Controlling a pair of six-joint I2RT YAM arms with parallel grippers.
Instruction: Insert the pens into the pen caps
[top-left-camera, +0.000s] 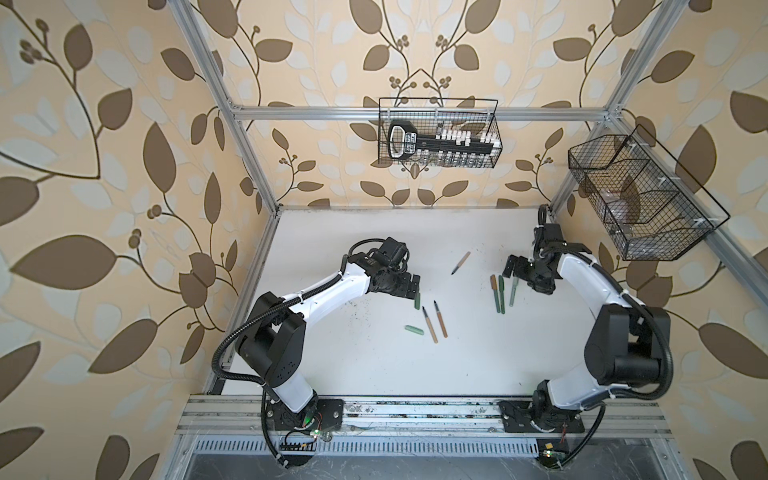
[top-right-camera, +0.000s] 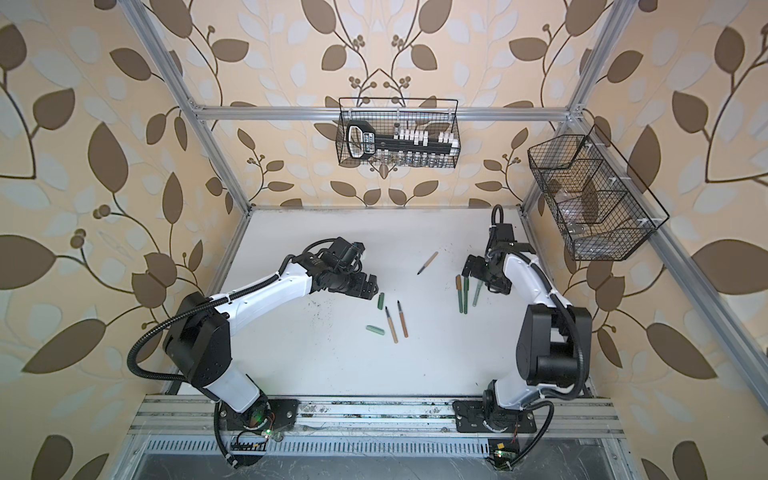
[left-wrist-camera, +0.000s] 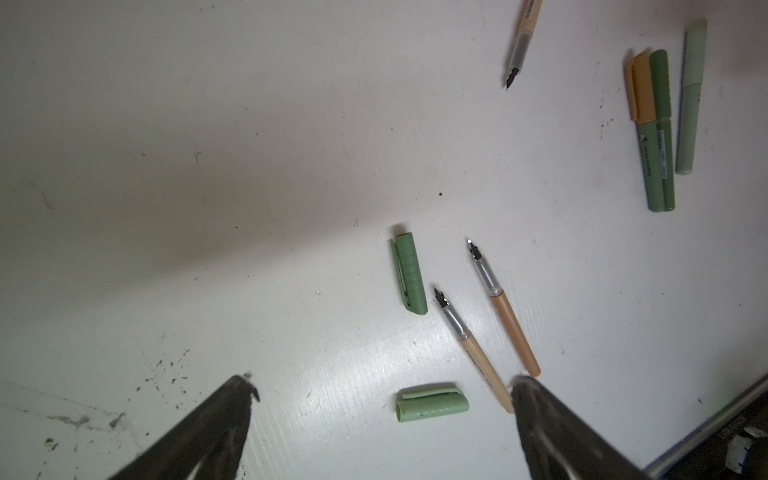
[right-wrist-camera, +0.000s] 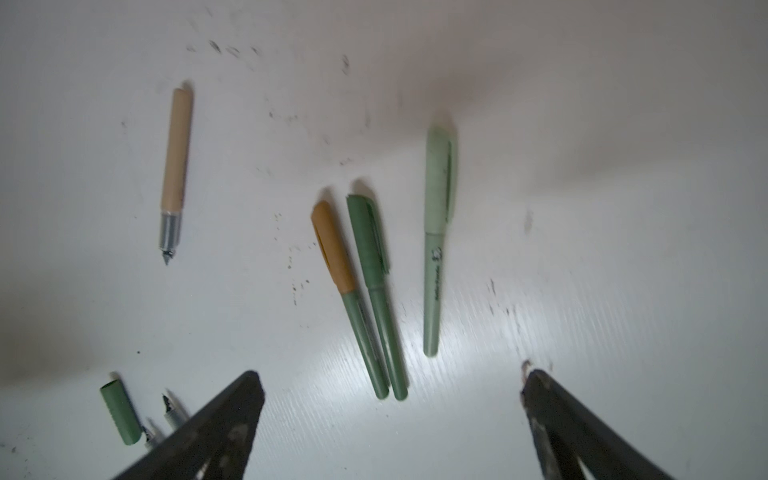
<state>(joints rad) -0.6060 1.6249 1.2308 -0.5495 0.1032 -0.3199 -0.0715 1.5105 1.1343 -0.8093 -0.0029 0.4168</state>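
Both grippers stand open and empty above the white table. In both top views my left gripper (top-left-camera: 409, 287) hovers beside a dark green pen cap (top-left-camera: 417, 301) (left-wrist-camera: 410, 273). A pale mint pen cap (top-left-camera: 414, 330) (left-wrist-camera: 432, 403) lies between its fingers in the left wrist view, untouched. Two tan pens (top-left-camera: 435, 322) (left-wrist-camera: 473, 349) with bare dark tips lie next to these caps. A third bare tan pen (top-left-camera: 461, 262) (right-wrist-camera: 176, 166) lies farther back. My right gripper (top-left-camera: 513, 268) (right-wrist-camera: 390, 382) is over three capped pens: tan-capped green (right-wrist-camera: 334, 249), dark green (right-wrist-camera: 376, 291), pale green (right-wrist-camera: 436, 241).
A wire basket (top-left-camera: 440, 133) holding a black tool hangs on the back rail. Another wire basket (top-left-camera: 640, 199) hangs on the right rail. Aluminium frame posts (top-left-camera: 257, 232) border the table. Dark ink specks (left-wrist-camera: 166, 374) mark its surface.
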